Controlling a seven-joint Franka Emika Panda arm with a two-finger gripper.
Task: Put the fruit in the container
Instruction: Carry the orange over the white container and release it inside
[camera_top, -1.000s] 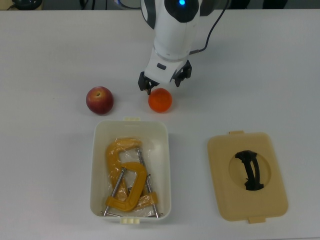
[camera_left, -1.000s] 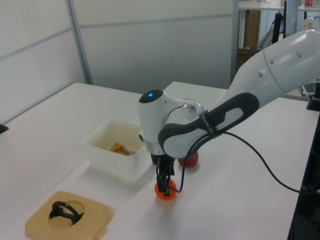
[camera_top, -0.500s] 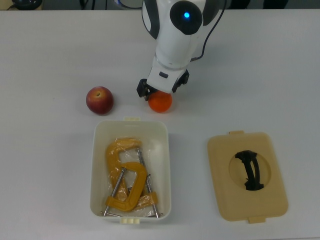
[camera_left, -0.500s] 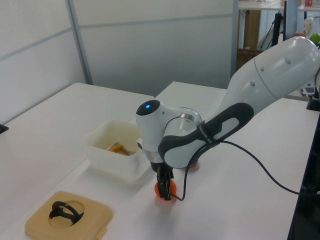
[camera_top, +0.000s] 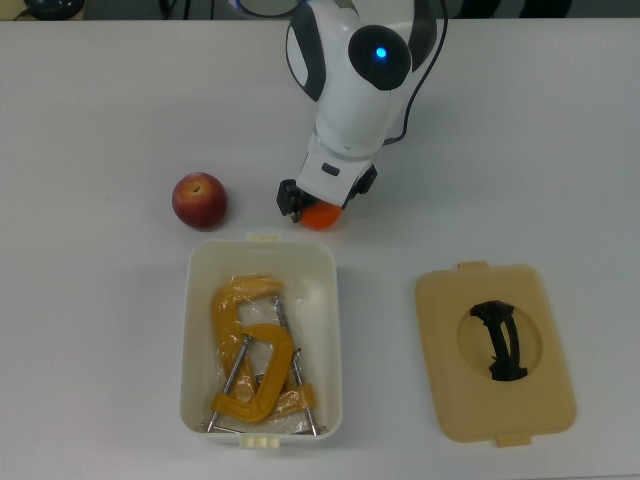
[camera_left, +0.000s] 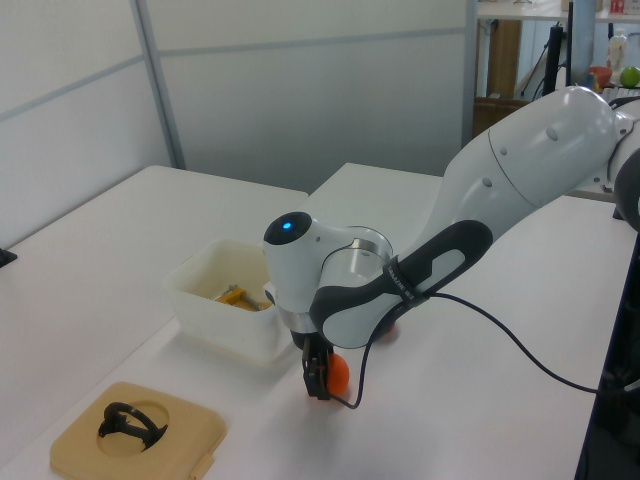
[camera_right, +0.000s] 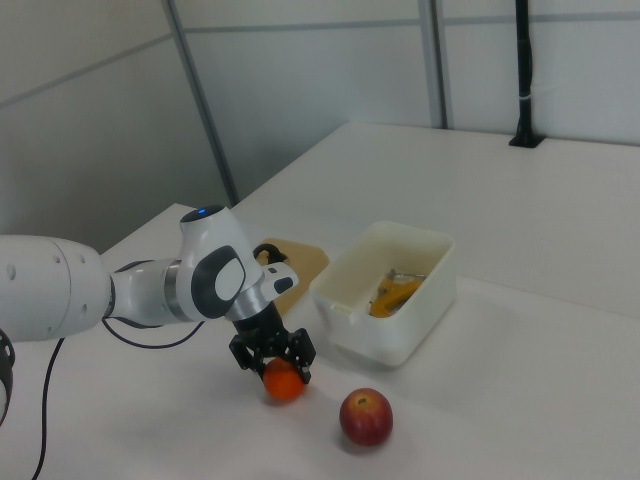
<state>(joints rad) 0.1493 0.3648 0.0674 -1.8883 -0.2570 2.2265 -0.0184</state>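
The small orange fruit (camera_top: 321, 216) rests on the white table just beyond the short end of the white container (camera_top: 190, 330), and my gripper (camera_top: 318, 204) stands over it. In the right view the gripper (camera_right: 274, 362) is closed on the orange fruit (camera_right: 284, 384), low between its fingers (camera_right: 241, 354). The left view shows that fruit (camera_left: 339, 373) peeking out beside the gripper (camera_left: 322, 380). A dark red peach-like fruit (camera_top: 199, 200) lies apart toward the top view's left, also seen as the red fruit (camera_right: 365, 417) in the right view.
Yellow-orange metal clamps (camera_top: 255, 360) lie inside the container. A flat beige lid with a black handle (camera_top: 495, 350) lies on the table on the top view's right. The arm's black cable (camera_left: 480, 320) trails over the table behind the gripper.
The gripper has come down and moved toward the container, from just behind the orange fruit to straddling it. The orange fruit now shows only partly in the top view.
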